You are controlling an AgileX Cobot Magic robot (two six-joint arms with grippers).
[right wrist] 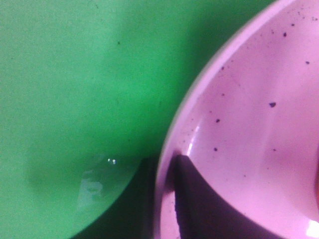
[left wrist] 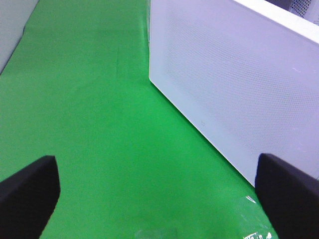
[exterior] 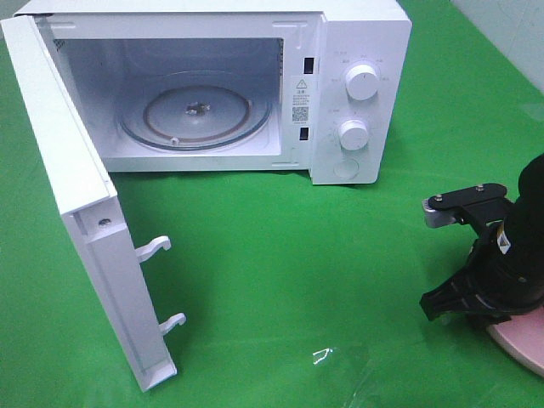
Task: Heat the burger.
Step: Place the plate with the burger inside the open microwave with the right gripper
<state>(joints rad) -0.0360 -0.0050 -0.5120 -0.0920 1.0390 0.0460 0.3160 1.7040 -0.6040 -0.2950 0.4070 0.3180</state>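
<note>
A sticker (exterior: pixel 301 100) with a warning triangle and a square code is seen on the front frame of the white microwave (exterior: pixel 357 51), but its print is too small to be read, as are the marks around the two knobs (exterior: pixel 363 82). The door (exterior: pixel 68 187) is swung wide open and the glass turntable (exterior: pixel 195 110) is bare.

Only the right wrist view shows the grip. The rim of the pink speckled plate (right wrist: pixel 259 99) is pinched between the right gripper's (exterior: pixel 442 302) black fingers (right wrist: pixel 199 199), one inside the rim and one outside. From above, this is hidden by the arm at the near right of the green table (exterior: pixel 297 255).

The left gripper (left wrist: pixel 159 199) is seen only in its own view, fingers (left wrist: pixel 27 194) spread wide on nothing, beside a white dotted panel.

The burger cannot be made out in any view.
</note>
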